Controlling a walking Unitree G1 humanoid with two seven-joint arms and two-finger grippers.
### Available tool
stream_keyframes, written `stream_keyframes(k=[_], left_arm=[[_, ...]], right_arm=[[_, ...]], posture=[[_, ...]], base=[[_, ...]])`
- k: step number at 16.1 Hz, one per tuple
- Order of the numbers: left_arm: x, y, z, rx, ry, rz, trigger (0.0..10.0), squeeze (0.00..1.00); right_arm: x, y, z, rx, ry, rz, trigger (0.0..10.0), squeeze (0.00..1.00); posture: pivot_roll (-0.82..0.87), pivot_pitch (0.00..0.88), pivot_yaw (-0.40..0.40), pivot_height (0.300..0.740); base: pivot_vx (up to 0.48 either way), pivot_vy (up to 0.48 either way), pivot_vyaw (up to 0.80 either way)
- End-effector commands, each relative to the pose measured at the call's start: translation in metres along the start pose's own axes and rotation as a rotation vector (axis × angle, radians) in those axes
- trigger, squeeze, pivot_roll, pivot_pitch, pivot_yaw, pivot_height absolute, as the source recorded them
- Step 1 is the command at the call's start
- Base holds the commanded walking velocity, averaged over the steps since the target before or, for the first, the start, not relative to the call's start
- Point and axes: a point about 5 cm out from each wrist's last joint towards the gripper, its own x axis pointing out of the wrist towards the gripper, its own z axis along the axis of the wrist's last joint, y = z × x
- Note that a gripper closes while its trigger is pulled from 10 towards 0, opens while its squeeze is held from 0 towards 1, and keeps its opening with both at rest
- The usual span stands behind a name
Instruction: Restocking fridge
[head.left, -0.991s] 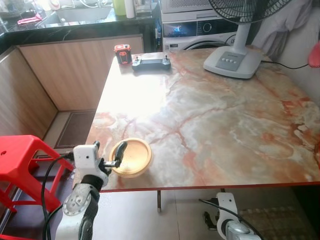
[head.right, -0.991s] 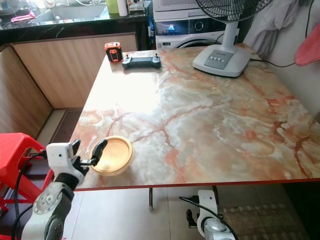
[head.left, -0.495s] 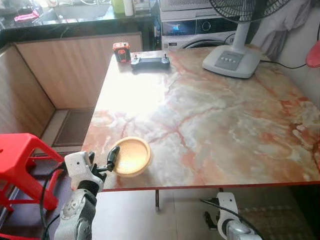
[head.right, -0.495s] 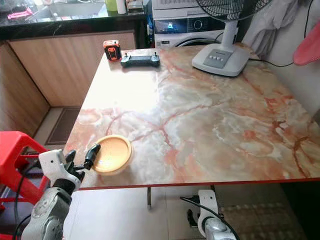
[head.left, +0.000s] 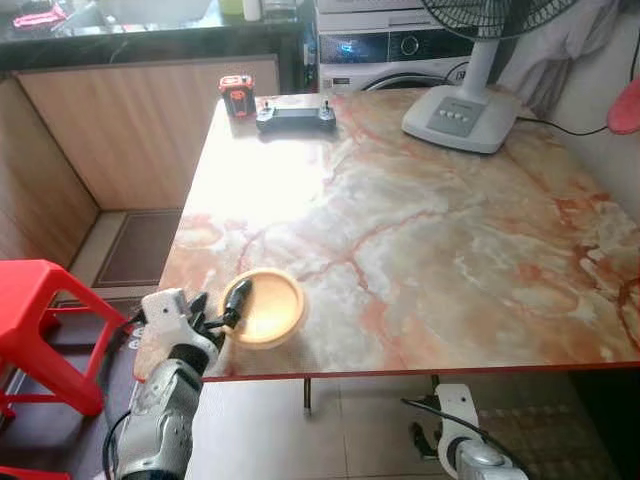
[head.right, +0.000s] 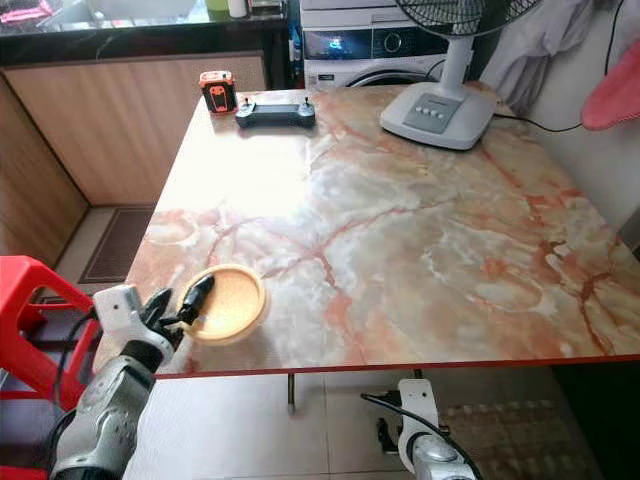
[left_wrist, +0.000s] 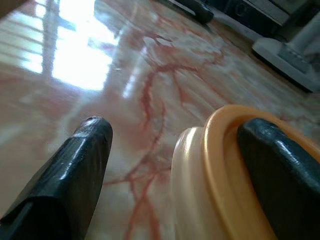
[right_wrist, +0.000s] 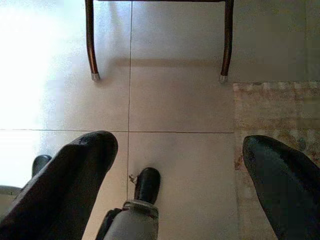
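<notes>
- The orange bowl (head.left: 265, 309) sits on the marble tabletop (head.left: 420, 220), near its front left corner and close to the edge.
- The left end effector (head.left: 222, 312) straddles the bowl's near rim: one black finger lies inside the bowl, the other outside it, and the left wrist view shows a clear gap between the outer finger and the wall. The fingers are spread, not yet pinching.
- Risk: the bowl looks shallow and smooth, so a pinch on one thin rim could let it tilt or slip. Since it lies so close to the edge, a nudge toward the robot might tip it off onto the floor.
- Risk: if the fingers close while the outer one touches the tabletop, the grip may drag rather than lift.
- The right end effector (right_wrist: 175, 165) hangs idle below the tabletop, fingers spread, over the tiled floor (right_wrist: 175, 60).
- Well apart at the far side lie a controller (head.left: 295, 115), a small red device (head.left: 238, 94) and a fan (head.left: 462, 115); none blocks the lift.
- A red stool (head.left: 40, 320) stands to the robot's left, near the left arm's path if it swings outward.
</notes>
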Motion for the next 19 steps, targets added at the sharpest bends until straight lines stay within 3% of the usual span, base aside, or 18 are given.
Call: stream_keyframes(k=[1,4,8,13,19], left_arm=[[-0.002,0.005,-0.007,-0.031,0.045,0.0,10.0,0.0],[0.001,0.001,-0.015,-0.045,0.1,-0.069,10.0,0.0],[0.005,-0.004,-0.011,-0.049,0.074,-0.102,10.0,0.0],[0.008,-0.014,-0.008,0.039,0.099,-0.195,10.0,0.0],[0.013,-0.025,-0.008,0.064,0.097,-0.25,10.0,0.0]], right_arm=[[0.0,0.0,-0.001,-0.006,0.004,0.001,10.0,0.0],[0.0,-0.001,-0.001,-0.012,0.004,-0.002,10.0,0.0],[0.0,-0.003,-0.001,-0.022,0.003,-0.001,10.0,0.0],[0.0,-0.002,0.0,-0.021,-0.007,0.007,10.0,0.0],[0.0,-0.002,0.002,-0.012,-0.021,0.004,10.0,0.0]], posture=[[0.04,0.073,0.005,0.74],[0.04,0.078,0.0,0.74],[0.04,0.078,-0.002,0.74],[0.04,0.067,-0.002,0.74],[0.04,0.061,-0.003,0.74]], base=[[0.0,0.0,0.0],[0.0,0.0,0.0],[0.0,0.0,0.0],[0.0,0.0,0.0],[0.0,0.0,0.0]])
